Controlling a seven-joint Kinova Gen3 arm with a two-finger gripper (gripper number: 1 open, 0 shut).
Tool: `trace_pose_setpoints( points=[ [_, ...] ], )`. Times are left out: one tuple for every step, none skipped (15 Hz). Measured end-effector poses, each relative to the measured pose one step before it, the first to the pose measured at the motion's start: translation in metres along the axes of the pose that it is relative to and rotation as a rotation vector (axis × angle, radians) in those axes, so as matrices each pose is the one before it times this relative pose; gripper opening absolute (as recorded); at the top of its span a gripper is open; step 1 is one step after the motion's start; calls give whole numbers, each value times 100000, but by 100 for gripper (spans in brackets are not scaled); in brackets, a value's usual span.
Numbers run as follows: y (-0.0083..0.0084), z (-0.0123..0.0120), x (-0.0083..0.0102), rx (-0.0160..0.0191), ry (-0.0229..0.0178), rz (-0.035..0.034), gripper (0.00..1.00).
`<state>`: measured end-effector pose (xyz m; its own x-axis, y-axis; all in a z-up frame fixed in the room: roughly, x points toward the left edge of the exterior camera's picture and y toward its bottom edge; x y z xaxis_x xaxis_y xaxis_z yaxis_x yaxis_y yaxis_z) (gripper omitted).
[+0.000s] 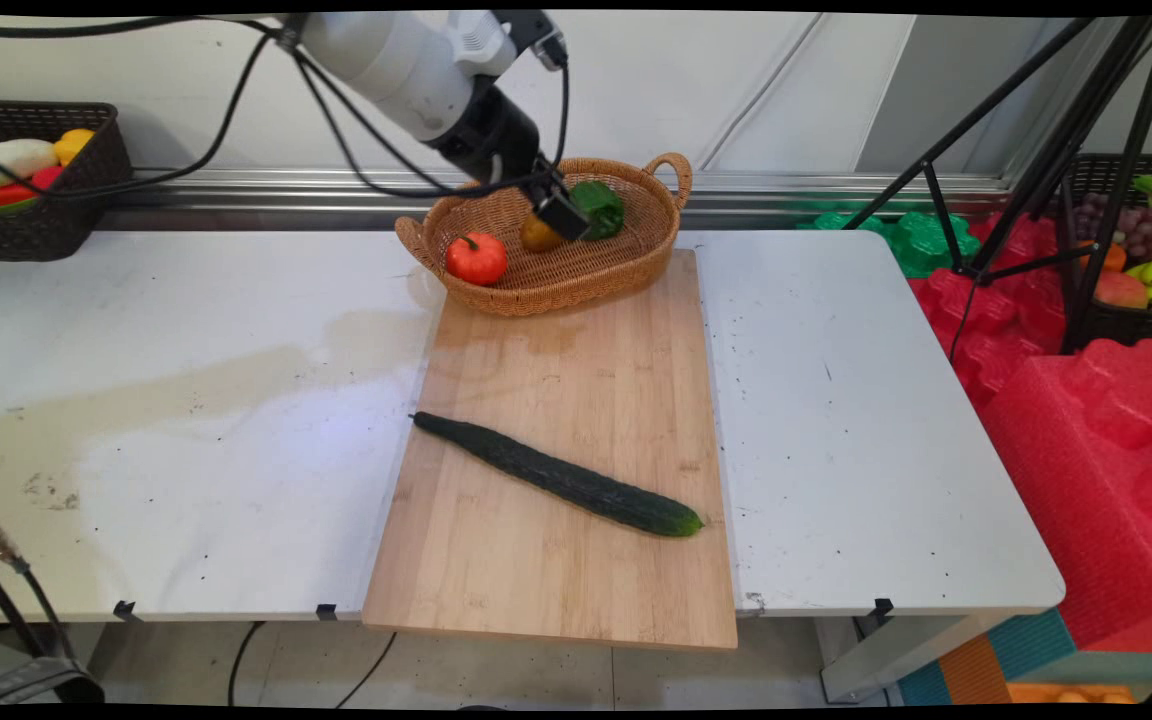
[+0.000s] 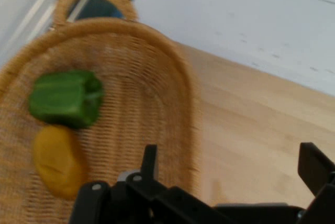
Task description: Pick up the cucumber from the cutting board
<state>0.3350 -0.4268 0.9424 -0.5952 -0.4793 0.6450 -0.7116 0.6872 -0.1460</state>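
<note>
My gripper (image 1: 566, 213) hangs over the wicker basket (image 1: 536, 300) at the far end of the wooden cutting board (image 1: 576, 580). It sits just left of a green pepper (image 1: 601, 207) and above a yellow fruit (image 1: 539, 236). A red tomato (image 1: 477, 258) lies at the basket's left. In the hand view the gripper (image 2: 230, 164) is open and holds nothing. It is over the basket's rim (image 2: 178, 72), with the green pepper (image 2: 65, 98) and yellow fruit (image 2: 58, 161) to its left. A long dark cucumber (image 1: 556, 476) lies slantwise on the board's near half.
A black basket (image 1: 36, 215) of vegetables stands at the table's far left. To the right, off the white table (image 1: 186, 400), stand black tripod legs (image 1: 1036, 200), red foam blocks (image 1: 1086, 450) and a crate of fruit (image 1: 1141, 260). Black cables hang from the arm.
</note>
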Motion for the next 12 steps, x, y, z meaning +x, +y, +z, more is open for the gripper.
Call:
trace_pose_setpoints(
  points=[
    [821,-735,-325,-2198,-902,1433,100],
    [595,-458,-223,-1637,-677,1197,100],
    [886,-606,-308,-2466,-988,1858,100],
    [736,-445,-247,-2037,-798,1595,100],
    [582,-333,-195,-1610,-667,1248,100],
    [732,-324,-229,-2024,-914,1738,100],
    [840,-307,-226,-2306,-1074,2104,100],
    [546,-146,-150,-1499,-739,1429,100],
    [803,-167,-204,-2189,-1111,2031,100],
    [516,-33,-128,-1480,-761,1282,100],
    [729,7,-199,-2112,-1164,1842,100],
    [451,79,-115,-1338,-849,1162,100]
  ],
)
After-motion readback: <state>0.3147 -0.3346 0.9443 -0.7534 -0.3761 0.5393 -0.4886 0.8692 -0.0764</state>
